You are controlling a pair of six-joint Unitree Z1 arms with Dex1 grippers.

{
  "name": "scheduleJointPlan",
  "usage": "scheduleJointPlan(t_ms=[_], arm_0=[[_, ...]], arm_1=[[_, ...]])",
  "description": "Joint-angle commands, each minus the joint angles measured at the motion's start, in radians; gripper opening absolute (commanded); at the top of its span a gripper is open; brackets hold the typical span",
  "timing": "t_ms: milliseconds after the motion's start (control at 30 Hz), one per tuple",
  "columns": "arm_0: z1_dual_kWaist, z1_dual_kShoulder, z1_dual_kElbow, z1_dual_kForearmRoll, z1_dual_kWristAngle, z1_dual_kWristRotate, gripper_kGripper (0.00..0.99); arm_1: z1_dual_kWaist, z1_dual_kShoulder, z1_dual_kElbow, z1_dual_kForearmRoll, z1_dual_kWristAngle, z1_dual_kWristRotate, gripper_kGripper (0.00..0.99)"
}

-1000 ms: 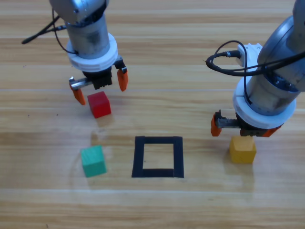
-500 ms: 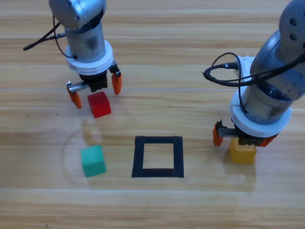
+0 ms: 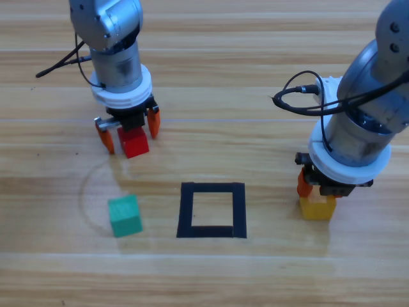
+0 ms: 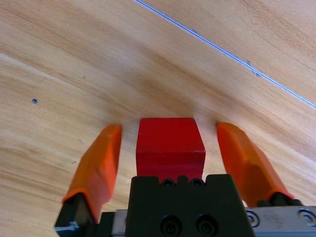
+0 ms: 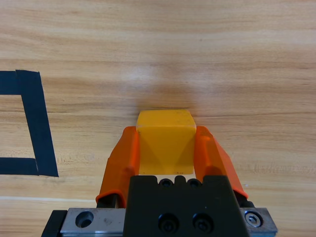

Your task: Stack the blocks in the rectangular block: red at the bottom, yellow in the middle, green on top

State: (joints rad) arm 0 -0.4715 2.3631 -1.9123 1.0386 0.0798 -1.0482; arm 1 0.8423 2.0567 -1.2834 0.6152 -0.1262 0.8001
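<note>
The red cube (image 3: 134,141), at ten o'clock from the tape rectangle (image 3: 211,210), now sits between the jaws of the left gripper (image 3: 128,130), which has come down around it, wide open and not touching. The right gripper (image 3: 317,189) has closed onto the yellow cube (image 5: 166,141) at three o'clock. Both pickups look ready; the green cube (image 3: 124,215) waits at nine o'clock.

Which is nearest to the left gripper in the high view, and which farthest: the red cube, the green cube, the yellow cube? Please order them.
From the left gripper:
1. Red cube: between its open jaws, directly under it.
2. Green cube: lower in the picture, left of the tape rectangle.
3. Yellow cube: far right, gripped by the right gripper.
</note>
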Motion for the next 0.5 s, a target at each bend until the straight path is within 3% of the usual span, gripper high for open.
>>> scheduleJointPlan(t_ms=[33,167,200,267,500], arm_0=[[0.005,0.062,-0.008,-0.018,-0.026,0.060,0.508],[0.007,0.033,-0.001,-0.006,-0.028,0.160,0.104],[0.007,0.019,0.002,-0.005,-0.026,0.183,0.061],[-0.013,-0.010,-0.008,-0.003,-0.028,0.273,0.008],[-0.144,-0.087,-0.080,0.044,-0.040,0.560,0.000]], arm_1=[[-0.032,-0.089,0.042,0.044,-0.003,-0.028,0.000],[-0.028,-0.184,0.042,0.090,0.003,-0.038,0.000],[-0.023,-0.205,0.042,0.100,0.003,-0.036,0.000],[-0.009,-0.247,0.047,0.109,0.003,-0.035,0.000],[-0.003,-0.259,0.038,0.141,0.007,-0.033,0.000]])
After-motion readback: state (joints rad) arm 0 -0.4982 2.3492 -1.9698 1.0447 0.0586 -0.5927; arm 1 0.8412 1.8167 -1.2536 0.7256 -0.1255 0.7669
